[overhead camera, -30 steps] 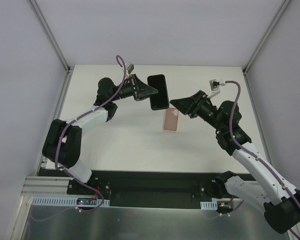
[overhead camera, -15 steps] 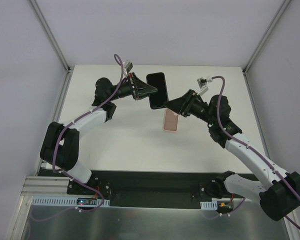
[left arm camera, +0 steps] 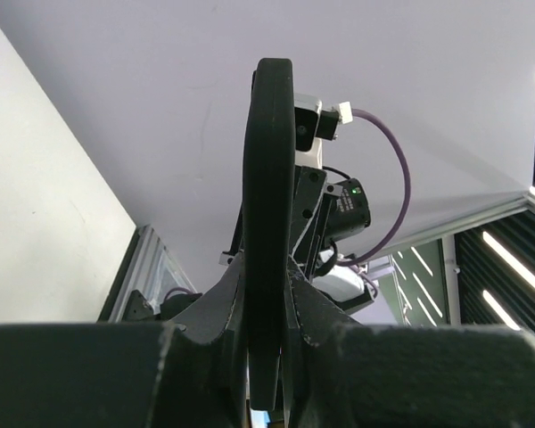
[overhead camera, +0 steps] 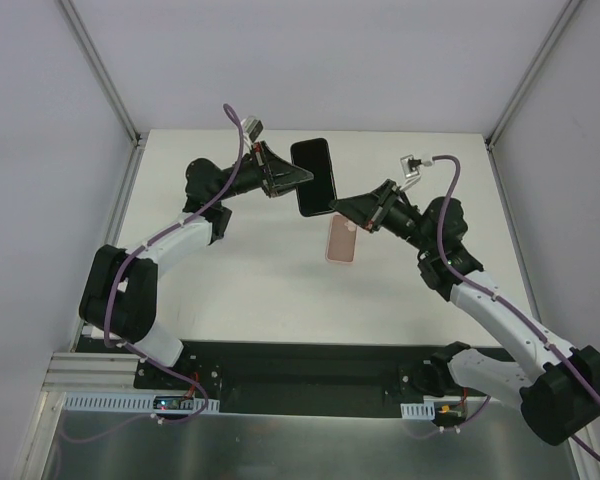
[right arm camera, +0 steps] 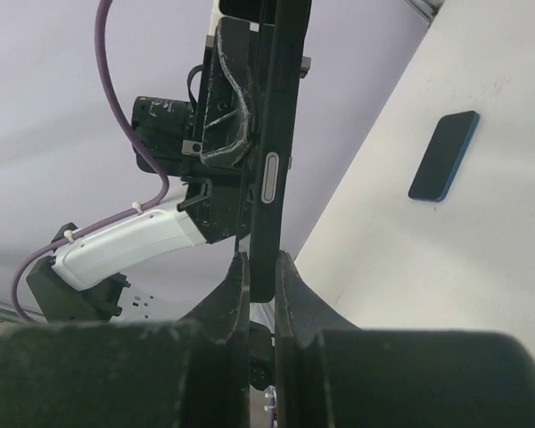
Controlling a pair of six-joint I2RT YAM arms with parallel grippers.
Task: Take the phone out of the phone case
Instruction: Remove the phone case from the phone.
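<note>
Top view: your left gripper (overhead camera: 302,178) is clamped on one long edge of the slim black glossy rectangular phone (overhead camera: 316,180) and holds it above the white table (overhead camera: 240,270). Your right gripper (overhead camera: 340,207) meets the phone's near right corner. The thin salmon-pink rectangular phone case (overhead camera: 341,241) lies flat on the table just nearer than the phone, apart from it and from both grippers.

Left wrist view: the phone is edge-on and upright, pinched between the two left fingers (left arm camera: 216,330).

Right wrist view: the phone is edge-on with its side button showing. The right fingers (right arm camera: 230,294) are pressed against both faces of its near end.
</note>
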